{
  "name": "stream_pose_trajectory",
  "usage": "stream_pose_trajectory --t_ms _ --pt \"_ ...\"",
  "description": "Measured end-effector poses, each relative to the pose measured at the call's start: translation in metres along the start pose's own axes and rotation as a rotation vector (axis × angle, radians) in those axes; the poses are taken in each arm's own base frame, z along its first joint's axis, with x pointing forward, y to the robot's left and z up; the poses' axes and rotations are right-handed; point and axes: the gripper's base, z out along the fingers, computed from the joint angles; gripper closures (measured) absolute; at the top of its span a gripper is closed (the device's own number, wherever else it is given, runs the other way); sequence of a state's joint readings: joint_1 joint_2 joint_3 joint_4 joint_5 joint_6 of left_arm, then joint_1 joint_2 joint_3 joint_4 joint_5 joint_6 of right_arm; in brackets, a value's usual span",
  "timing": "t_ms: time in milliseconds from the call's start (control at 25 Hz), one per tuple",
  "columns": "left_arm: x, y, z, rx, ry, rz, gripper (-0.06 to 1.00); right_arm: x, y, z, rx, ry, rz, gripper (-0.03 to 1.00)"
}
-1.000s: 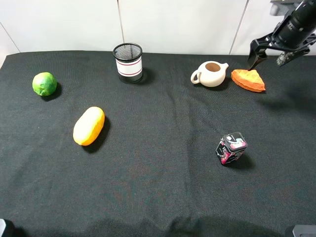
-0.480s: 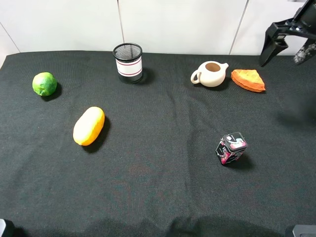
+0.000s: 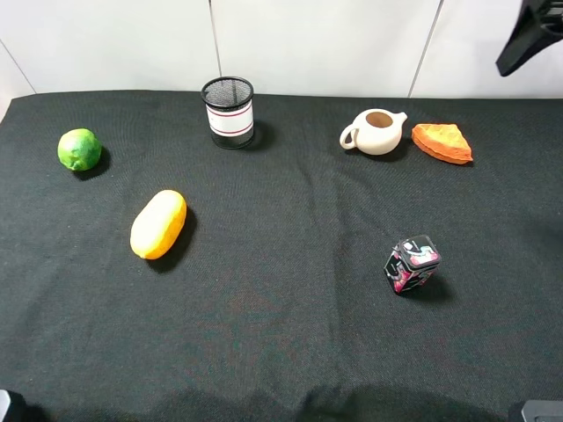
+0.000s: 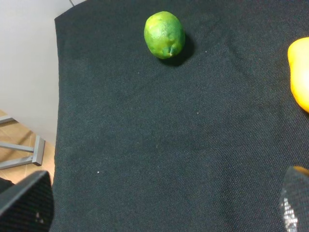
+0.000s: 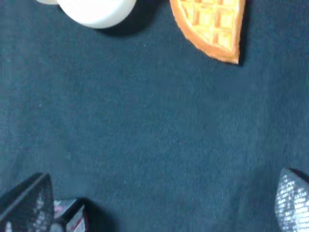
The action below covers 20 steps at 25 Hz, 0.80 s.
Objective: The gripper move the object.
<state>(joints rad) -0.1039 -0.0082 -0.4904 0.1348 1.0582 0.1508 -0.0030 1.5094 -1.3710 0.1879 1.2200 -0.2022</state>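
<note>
Waffle slice (image 5: 211, 26) beside white teapot (image 5: 96, 9) on cloth; tool (image 5: 159, 203) fingers wide apart.

lime (image 3: 79, 149), mango (image 3: 158, 224), mesh cup (image 3: 228, 112), teapot (image 3: 375, 131), cube (image 3: 412, 263)

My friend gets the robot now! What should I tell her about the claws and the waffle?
Right end effector: open, empty, up near the top right corner of the high view, well clear of the cloth.
Left end effector: open, empty, above the left end of the table, with the lime in its view.
Waffle slice: lying flat on the black cloth at the back right, just right of the white teapot, with a small gap between them.
Done: the waffle looks set down and let go.
Left: possibly nothing; whether that is its final spot cannot be told.
</note>
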Motion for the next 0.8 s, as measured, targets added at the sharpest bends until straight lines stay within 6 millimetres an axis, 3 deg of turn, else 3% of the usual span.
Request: stream_pose_trajectory --t_ms 360,800 --pt "0.0 0.0 0.0 0.0 0.0 0.0 -0.05 0.07 0.014 -0.04 0.046 -0.075 0.005 0.27" --pt "0.0 0.0 0.0 0.0 0.0 0.0 -0.05 0.163 0.033 -0.083 0.073 -0.289 0.022 0.27"
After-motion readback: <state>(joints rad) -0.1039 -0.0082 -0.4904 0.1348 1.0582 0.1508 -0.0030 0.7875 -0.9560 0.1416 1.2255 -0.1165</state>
